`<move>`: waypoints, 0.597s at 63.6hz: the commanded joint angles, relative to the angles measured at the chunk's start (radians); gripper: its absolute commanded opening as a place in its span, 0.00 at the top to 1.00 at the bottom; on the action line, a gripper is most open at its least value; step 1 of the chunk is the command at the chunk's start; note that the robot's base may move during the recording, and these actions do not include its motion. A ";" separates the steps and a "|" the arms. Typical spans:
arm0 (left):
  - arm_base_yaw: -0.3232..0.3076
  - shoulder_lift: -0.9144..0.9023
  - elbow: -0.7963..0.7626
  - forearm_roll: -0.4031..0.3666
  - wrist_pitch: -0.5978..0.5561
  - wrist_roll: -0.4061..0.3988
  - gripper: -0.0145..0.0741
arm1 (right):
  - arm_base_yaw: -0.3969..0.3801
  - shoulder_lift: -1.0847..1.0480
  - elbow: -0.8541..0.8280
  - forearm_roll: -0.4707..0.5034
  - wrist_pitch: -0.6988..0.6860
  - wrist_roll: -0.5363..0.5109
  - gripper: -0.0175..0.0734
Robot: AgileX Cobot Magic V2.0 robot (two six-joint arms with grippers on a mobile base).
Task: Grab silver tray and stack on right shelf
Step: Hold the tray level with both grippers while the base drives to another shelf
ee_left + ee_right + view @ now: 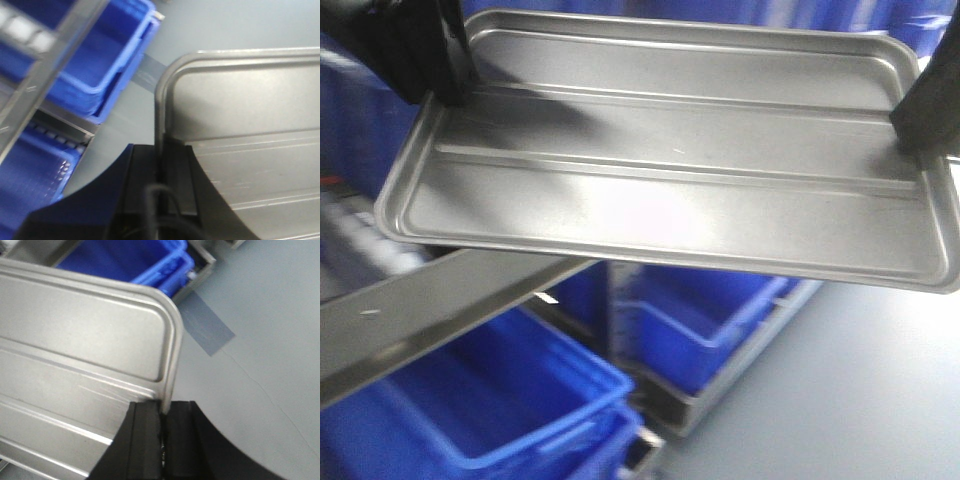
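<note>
Silver tray (670, 180) was up in the air, slightly tilted, carried by its two short ends. Left claw (160, 165) was clamped on the left rim, right claw (162, 415) on the right rim. Below it: brushed-steel bar (440, 310), blue bins (520, 400), grey floor (860, 400).

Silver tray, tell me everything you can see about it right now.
The silver tray is shiny metal, rectangular, with rounded corners, a low raised rim and two long parallel ridges across its floor. It is empty, open side up, held roughly flat in the air. The left gripper clamps the rim of one short end, the right gripper the other. Below it are blue bins and a steel bar; whether it touches the bar is unclear.
</note>
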 commanded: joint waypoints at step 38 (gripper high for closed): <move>-0.001 -0.029 -0.032 0.081 0.034 0.004 0.94 | -0.004 -0.017 -0.025 -0.051 -0.015 -0.018 0.74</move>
